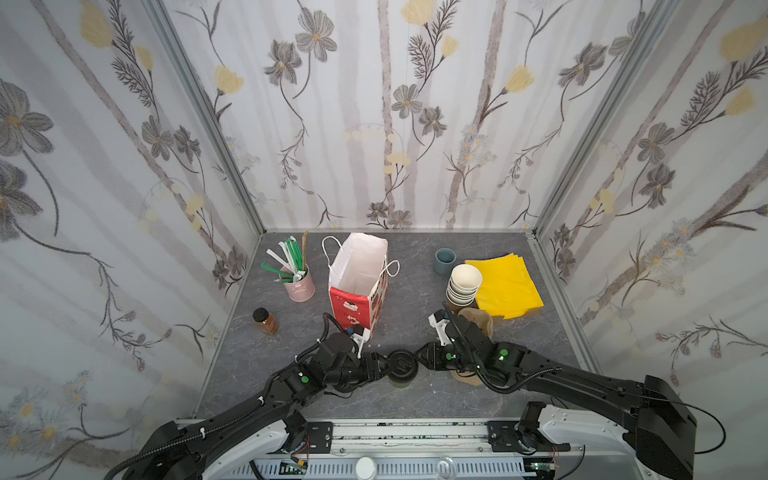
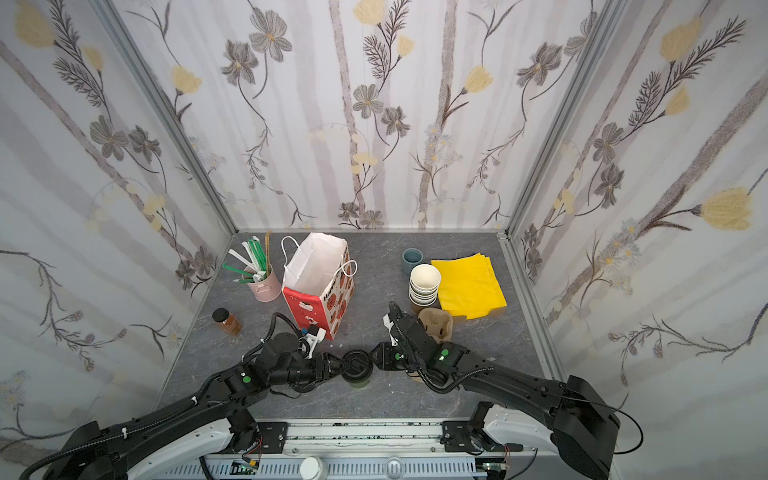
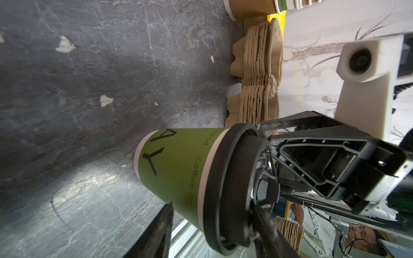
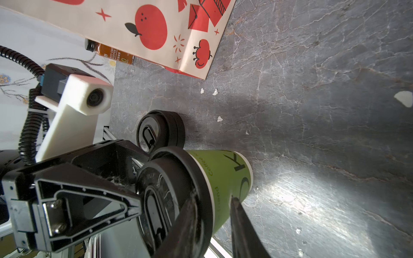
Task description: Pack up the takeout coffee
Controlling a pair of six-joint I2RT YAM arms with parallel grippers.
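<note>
The takeout coffee [image 1: 401,368] [image 2: 356,368], an olive-green paper cup [image 3: 178,169] [image 4: 223,178] under a black sip lid, stands upright near the table's front middle. My left gripper [image 1: 388,365] [image 3: 212,205] reaches it from the left. One of its fingers lies on the lid top and the other touches the cup's side. From the right, my right gripper [image 1: 417,361] [image 4: 212,198] pinches the lid's rim, one finger on top and one under the rim against the cup. An open red-and-white paper bag [image 1: 357,282] [image 2: 318,274] stands behind the cup.
A squat stack of black lids [image 4: 161,131] sits beside the cup. Pulp cup carriers [image 1: 478,322] [image 3: 257,73], stacked paper cups [image 1: 463,282], yellow napkins [image 1: 505,286] and a grey-blue cup [image 1: 445,261] lie at the right. A pink tin of straws [image 1: 297,282] and a brown bottle [image 1: 264,321] stand left.
</note>
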